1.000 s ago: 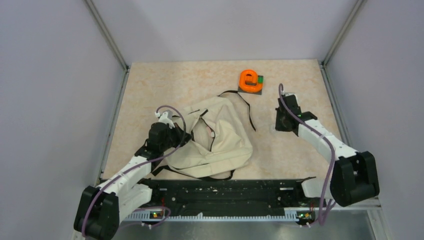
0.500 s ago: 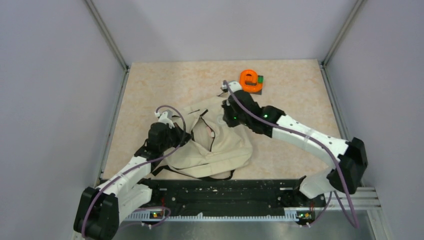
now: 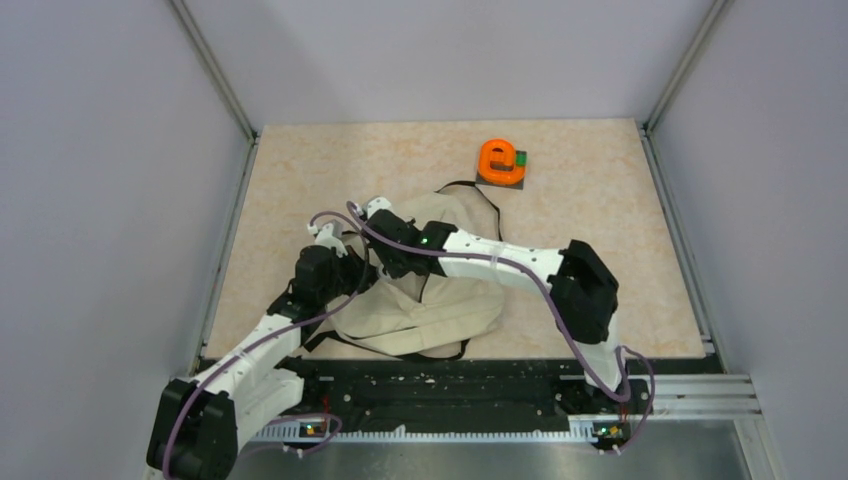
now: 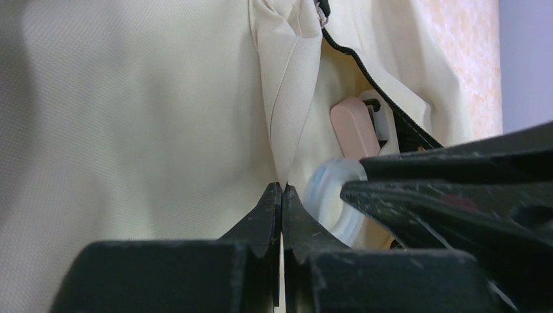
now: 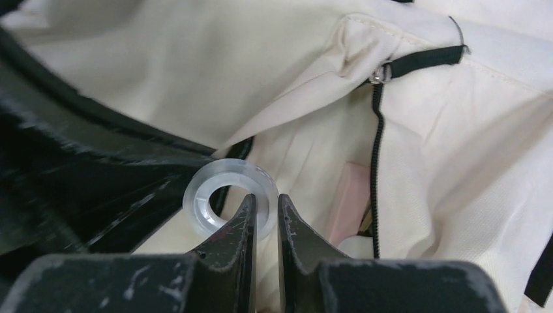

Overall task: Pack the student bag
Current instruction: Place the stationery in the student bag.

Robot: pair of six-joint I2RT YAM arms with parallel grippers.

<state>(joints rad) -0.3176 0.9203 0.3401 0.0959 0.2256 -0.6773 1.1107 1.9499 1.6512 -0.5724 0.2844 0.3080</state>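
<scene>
To the left, the left gripper (image 4: 282,189) is clenched on a raised fold of the student bag (image 3: 455,300), apparently to hold the bag's mouth up and open. The bag lies slumped on the table (image 3: 300,170), near the arms and a little left of middle. The right gripper (image 5: 262,199) stretches across the bag to that same opening. Its jaws are clamped on the rim of a clear tape roll (image 5: 193,199), poised just at the zipper edge. I'd judge the roll is meant to go inside, where a pink item (image 5: 349,202) already lies. At the back, an orange piece (image 3: 500,158) sits well apart from the bag.
</scene>
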